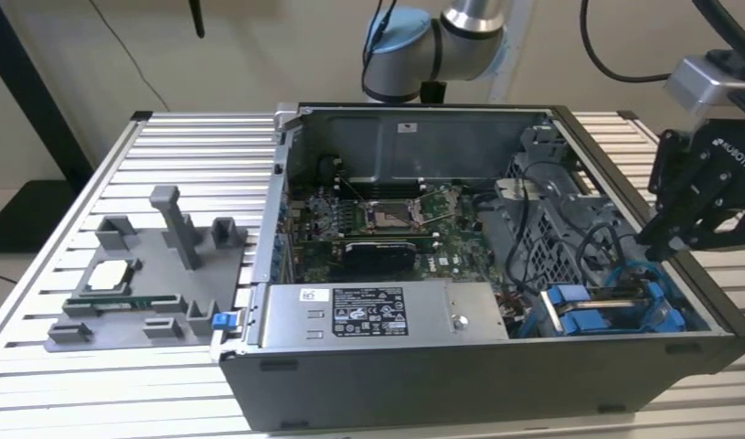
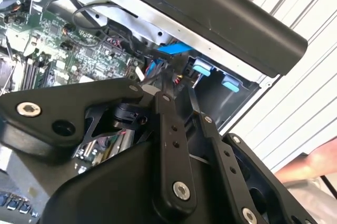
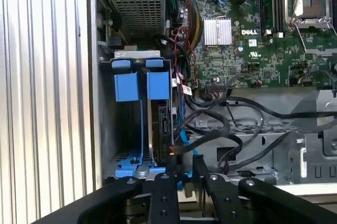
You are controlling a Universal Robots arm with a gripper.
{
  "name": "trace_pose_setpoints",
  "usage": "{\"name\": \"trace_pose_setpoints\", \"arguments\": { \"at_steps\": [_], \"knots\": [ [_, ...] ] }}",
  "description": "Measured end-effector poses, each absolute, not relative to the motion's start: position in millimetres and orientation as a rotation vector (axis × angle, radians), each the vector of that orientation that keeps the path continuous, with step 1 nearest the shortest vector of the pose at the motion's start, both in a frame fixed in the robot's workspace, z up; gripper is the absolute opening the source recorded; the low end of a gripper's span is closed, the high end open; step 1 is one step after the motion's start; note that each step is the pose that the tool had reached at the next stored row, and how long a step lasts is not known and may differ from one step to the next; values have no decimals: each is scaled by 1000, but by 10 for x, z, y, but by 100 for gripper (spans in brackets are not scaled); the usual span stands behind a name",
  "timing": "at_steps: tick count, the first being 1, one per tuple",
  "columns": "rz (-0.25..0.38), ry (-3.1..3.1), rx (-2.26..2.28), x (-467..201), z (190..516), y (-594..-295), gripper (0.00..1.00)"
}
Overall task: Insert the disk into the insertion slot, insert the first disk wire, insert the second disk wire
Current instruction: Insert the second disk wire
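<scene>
Open computer case (image 1: 470, 384), with the slot (image 3: 113, 129) in its corner, just beside the power-supply box (image 1: 372, 315). The circuit board (image 1: 385, 219) lies past the slot, deeper in. The disk (image 3: 160, 124) looks seated in the slot, standing on edge. Its long axis runs from the slot's blue tabs (image 3: 126, 86) straight toward the gripper (image 3: 181, 174), so the disk's near end faces the gripper. The gripper hangs over that end of the slot, just inside the case wall. It's not clamped on anything; a dark plug (image 3: 172, 154) sits right at its front end, contact unclear. Black wires (image 3: 231, 129) and a blue wire (image 3: 182, 134) crowd the slot's inboard side, and the case wall hugs the outboard side. My read: free room only along the disk's axis, very little sideways.
</scene>
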State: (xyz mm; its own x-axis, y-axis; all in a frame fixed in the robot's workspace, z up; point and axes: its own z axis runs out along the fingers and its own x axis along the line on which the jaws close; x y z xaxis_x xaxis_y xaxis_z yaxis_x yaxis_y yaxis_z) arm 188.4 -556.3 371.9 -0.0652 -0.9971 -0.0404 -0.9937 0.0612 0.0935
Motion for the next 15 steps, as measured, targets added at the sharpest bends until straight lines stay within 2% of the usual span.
{"name": "trace_pose_setpoints", "arguments": {
  "at_steps": [5, 15],
  "knots": [
    [-171, -2246, 2117, 1985, 3720, -5563, 100],
    [-171, -2241, 2122, 2066, 3704, -5563, 100]
  ]
}}
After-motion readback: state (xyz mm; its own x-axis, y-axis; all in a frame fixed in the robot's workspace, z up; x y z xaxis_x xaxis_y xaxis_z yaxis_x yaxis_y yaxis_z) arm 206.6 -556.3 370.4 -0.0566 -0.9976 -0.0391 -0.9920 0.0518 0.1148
